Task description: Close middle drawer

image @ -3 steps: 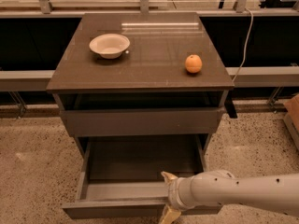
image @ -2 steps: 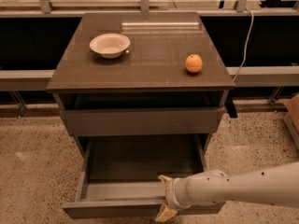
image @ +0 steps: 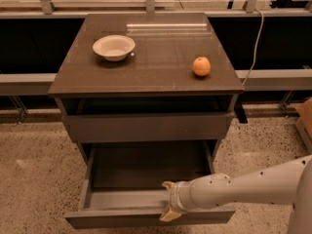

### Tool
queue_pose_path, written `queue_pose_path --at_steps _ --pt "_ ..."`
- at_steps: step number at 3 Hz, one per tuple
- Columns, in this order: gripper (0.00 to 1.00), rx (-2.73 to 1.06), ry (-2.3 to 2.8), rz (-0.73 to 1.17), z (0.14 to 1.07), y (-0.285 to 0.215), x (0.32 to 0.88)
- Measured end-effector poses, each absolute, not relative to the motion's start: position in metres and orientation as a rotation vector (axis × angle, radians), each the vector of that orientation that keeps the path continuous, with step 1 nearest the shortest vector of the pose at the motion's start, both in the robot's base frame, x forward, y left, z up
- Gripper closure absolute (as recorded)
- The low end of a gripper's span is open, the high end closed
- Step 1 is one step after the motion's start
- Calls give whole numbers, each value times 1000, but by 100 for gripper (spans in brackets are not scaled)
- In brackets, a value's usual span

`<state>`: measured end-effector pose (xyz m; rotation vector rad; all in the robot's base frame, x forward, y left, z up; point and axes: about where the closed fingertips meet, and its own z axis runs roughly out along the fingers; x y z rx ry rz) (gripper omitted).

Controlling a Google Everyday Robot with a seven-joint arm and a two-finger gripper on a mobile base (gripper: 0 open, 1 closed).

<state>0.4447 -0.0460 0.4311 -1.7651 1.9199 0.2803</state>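
The middle drawer [image: 146, 167] is pulled far out of the dark grey-brown cabinet, and its inside looks empty. Its flat front panel [image: 117, 219] is near the bottom edge of the camera view. My gripper [image: 167, 202], on a white arm that comes in from the right, is at the top edge of this front panel, right of its middle. Its tan fingers [image: 167, 185] stand apart, one above the panel's edge and one in front of it. They hold nothing. The top drawer [image: 146, 126] sits just under the tabletop. The lowest drawer is hidden.
On the tabletop [image: 161, 57] stand a white bowl [image: 114, 47] at the left and an orange [image: 201, 66] at the right. A speckled floor surrounds the cabinet. A brown box [image: 305, 121] is at the right edge. A rail and dark panels run behind.
My gripper has shifted slightly left along the drawer's front edge, and the arm now comes in at a steeper angle. The drawer has not visibly moved.
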Motion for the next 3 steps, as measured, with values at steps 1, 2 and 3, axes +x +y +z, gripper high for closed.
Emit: queue_pose_path --at_steps 1,2,3 --pt "29 -1768 1900 265 432 -40 466" --pt "33 -1766 1880 250 432 -36 492" --pt "42 -1765 1875 242 431 -35 511"
